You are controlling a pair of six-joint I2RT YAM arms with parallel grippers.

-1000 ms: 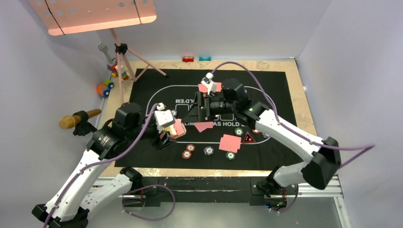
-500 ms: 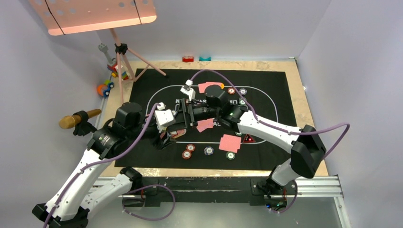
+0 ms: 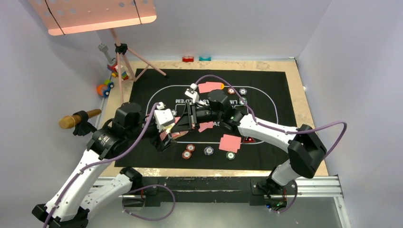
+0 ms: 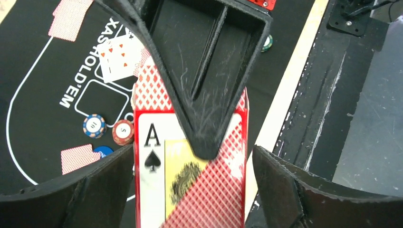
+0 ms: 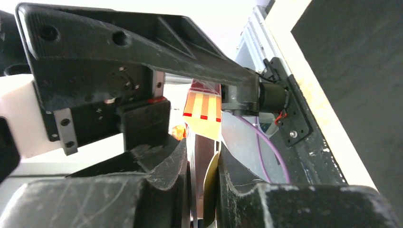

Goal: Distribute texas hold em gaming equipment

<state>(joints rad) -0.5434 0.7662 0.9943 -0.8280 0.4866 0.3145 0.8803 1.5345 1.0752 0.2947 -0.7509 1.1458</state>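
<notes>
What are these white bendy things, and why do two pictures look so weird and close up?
They are two robot arms, each ending in a two-finger gripper. The wide picture comes from a camera overhead. The close-up ones come from little cameras on each wrist, so black fingers fill them. On the black poker mat lie chips and red-backed cards. The left gripper is open around a card box showing an ace of spades. The right gripper has reached across and its fingers pinch that box.
</notes>
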